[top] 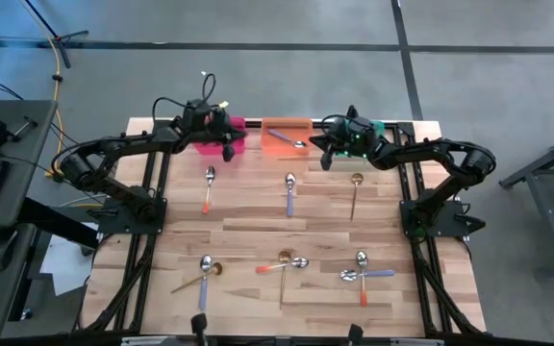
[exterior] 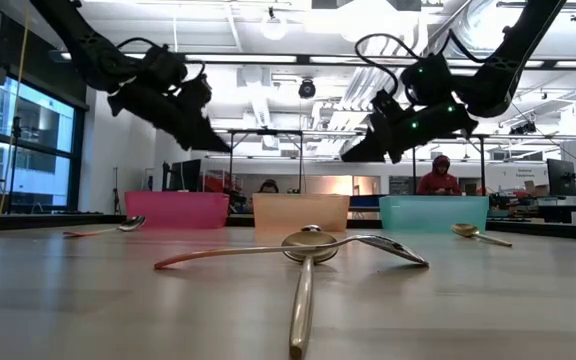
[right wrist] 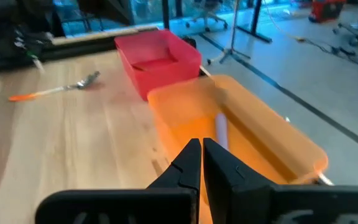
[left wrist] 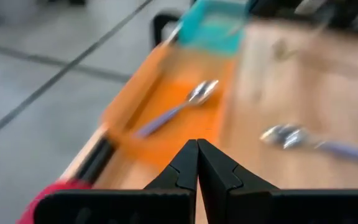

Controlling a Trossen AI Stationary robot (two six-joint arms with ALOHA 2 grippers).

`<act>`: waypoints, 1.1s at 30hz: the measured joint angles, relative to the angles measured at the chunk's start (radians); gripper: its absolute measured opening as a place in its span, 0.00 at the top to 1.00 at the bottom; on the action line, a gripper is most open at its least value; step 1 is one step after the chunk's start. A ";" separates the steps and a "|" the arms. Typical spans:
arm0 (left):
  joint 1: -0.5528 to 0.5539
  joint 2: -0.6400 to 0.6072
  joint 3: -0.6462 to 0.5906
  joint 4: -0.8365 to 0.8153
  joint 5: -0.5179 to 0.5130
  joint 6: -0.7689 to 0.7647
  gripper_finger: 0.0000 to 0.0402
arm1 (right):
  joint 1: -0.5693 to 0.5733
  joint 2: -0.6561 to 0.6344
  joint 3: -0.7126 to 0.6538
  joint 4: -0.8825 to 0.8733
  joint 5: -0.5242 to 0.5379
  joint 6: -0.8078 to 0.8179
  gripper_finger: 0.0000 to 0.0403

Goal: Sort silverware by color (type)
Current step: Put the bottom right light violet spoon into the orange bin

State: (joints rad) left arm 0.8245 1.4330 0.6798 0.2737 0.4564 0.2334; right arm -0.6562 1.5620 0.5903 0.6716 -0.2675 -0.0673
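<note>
Spoons lie flat on the wooden table. In the middle row are an orange-handled spoon (top: 208, 188), a purple-handled spoon (top: 290, 193) and a gold spoon (top: 355, 191). Three small crossed heaps lie near the near edge (top: 203, 271) (top: 285, 262) (top: 364, 273). One purple-handled spoon (left wrist: 179, 109) lies inside the orange bin (top: 287, 136). My left gripper (top: 229, 150) hovers shut by the pink bin (top: 221, 135). My right gripper (top: 325, 154) hovers shut between the orange bin and the teal bin (exterior: 433, 213). Neither holds anything.
The three bins stand side by side along the table's far edge, pink, orange, teal from left to right. Both arms reach in from the sides, above the table's far part. In the low view a person (exterior: 438, 175) sits in the room beyond the table.
</note>
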 joint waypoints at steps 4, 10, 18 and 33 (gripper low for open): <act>-0.014 0.000 -0.078 0.217 0.092 -0.079 1.00 | 0.011 0.000 0.000 -0.033 0.013 -0.002 1.00; -0.076 0.000 -0.204 0.419 0.092 -0.136 1.00 | 0.035 0.000 0.000 -0.064 0.013 -0.011 1.00; -0.231 0.000 -0.311 0.541 0.085 -0.159 1.00 | 0.121 0.000 0.031 -0.235 0.092 -0.043 1.00; -0.550 0.002 -0.315 0.507 -0.122 -0.126 1.00 | 0.521 0.000 0.262 -0.984 0.241 0.091 0.98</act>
State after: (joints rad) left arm 0.2748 1.4349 0.3653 0.7809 0.3344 0.1069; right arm -0.1348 1.5620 0.8520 -0.3122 -0.0265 0.0232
